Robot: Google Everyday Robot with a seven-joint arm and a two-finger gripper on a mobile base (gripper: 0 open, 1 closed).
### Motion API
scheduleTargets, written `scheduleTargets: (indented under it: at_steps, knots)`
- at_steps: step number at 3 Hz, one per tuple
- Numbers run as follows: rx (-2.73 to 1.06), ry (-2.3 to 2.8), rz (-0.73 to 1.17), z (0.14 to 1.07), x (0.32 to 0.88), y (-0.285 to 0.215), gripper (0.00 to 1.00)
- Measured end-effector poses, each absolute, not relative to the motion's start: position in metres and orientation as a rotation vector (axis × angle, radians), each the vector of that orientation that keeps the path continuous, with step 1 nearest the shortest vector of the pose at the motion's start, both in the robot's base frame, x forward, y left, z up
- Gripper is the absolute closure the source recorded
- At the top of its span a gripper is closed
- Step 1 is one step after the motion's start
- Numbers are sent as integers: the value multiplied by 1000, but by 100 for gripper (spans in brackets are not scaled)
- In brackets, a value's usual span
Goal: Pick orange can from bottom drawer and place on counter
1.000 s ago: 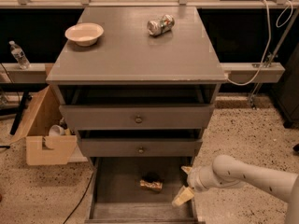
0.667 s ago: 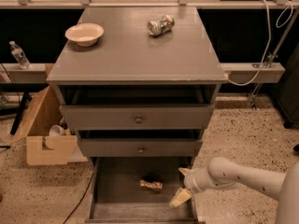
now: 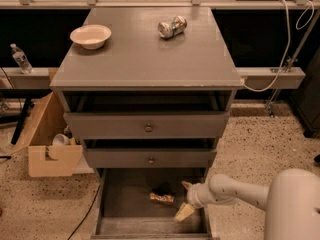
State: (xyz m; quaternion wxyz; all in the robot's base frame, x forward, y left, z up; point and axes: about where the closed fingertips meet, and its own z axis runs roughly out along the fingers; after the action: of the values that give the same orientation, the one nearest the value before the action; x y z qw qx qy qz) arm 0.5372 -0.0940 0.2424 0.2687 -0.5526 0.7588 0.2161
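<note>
The gripper [image 3: 184, 199] has slid a little to the left since the earlier frames, closer to the orange can [image 3: 161, 198], which has not moved. The gripper now sits low inside the bottom drawer [image 3: 122, 204], at its right side. Its two pale fingers [image 3: 184, 212] are spread apart with nothing between them, one angled up and one angled down. The can lies on its side on the drawer floor, just left of the fingertips and not touching them. The white arm [image 3: 240, 191] reaches in from the lower right.

The bottom drawer is pulled far out, and its grey floor shows around the can. Above it, the middle drawer [image 3: 115, 159] and the top drawer [image 3: 110, 125] each stand a little way out, each with a small round knob at the centre.

On the counter [image 3: 145, 64], a shallow white bowl [image 3: 90, 35] stands near the back left corner. A silver can [image 3: 172, 26] lies on its side towards the back right, well apart from the bowl.

To the left of the cabinet, an open cardboard box [image 3: 50, 156] rests on the speckled floor [image 3: 260, 144], and a water bottle [image 3: 21, 59] stands on a ledge behind it. A pale cable [image 3: 280, 64] hangs at the right.
</note>
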Motion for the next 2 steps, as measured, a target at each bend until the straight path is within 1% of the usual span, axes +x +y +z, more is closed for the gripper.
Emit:
scheduleTargets:
  at_steps: [2]
  knots:
    - [-1523, 2000, 616, 179, 557, -67, 0]
